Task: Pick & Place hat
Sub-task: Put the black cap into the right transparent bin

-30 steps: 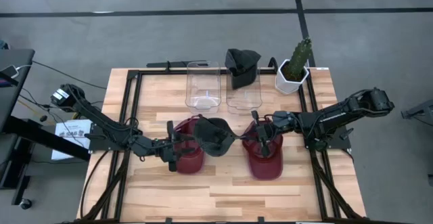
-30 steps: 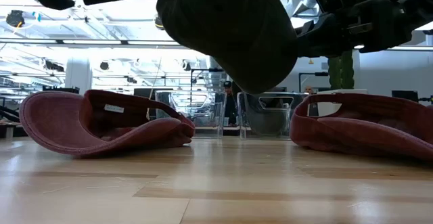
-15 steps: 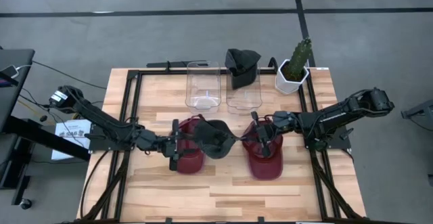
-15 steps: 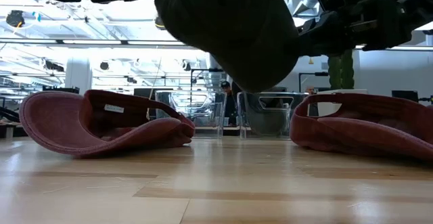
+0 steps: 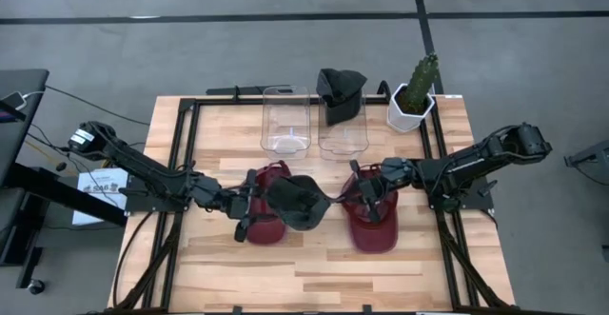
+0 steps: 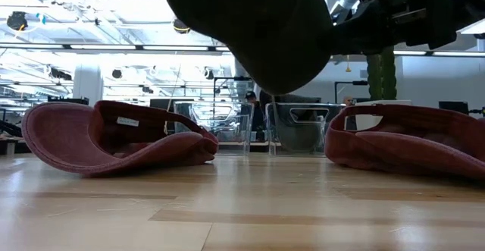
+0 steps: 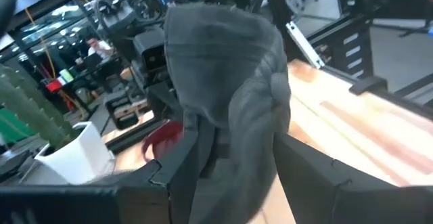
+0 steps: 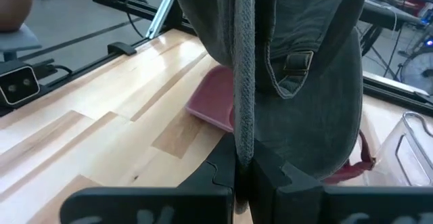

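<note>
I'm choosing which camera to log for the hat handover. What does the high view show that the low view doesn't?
Only the high view: both arms whole, the left claw and right claw at opposite sides of the dark hat, another dark hat on the far bin, and the cactus's white pot.

Only the low view: the dark hat hangs clear of the table, and the room behind it.

Both: the dark hat, and two red hats on the table.
</note>
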